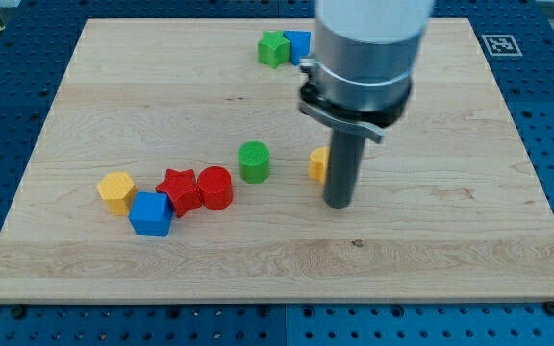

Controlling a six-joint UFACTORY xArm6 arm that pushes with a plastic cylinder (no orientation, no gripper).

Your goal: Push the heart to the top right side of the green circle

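The green circle (254, 160) stands near the middle of the wooden board (113, 96). A yellow block (317, 164), likely the heart, lies to its right, mostly hidden behind the rod. My tip (339, 204) rests on the board just right of and below that yellow block, touching or nearly touching it.
A red star (178, 189) and a red cylinder (215, 187) lie left of the green circle. A blue cube (150, 213) and a yellow hexagon-like block (116, 191) sit further left. A green block (274, 48) and a blue block (298, 43) lie at the view's top.
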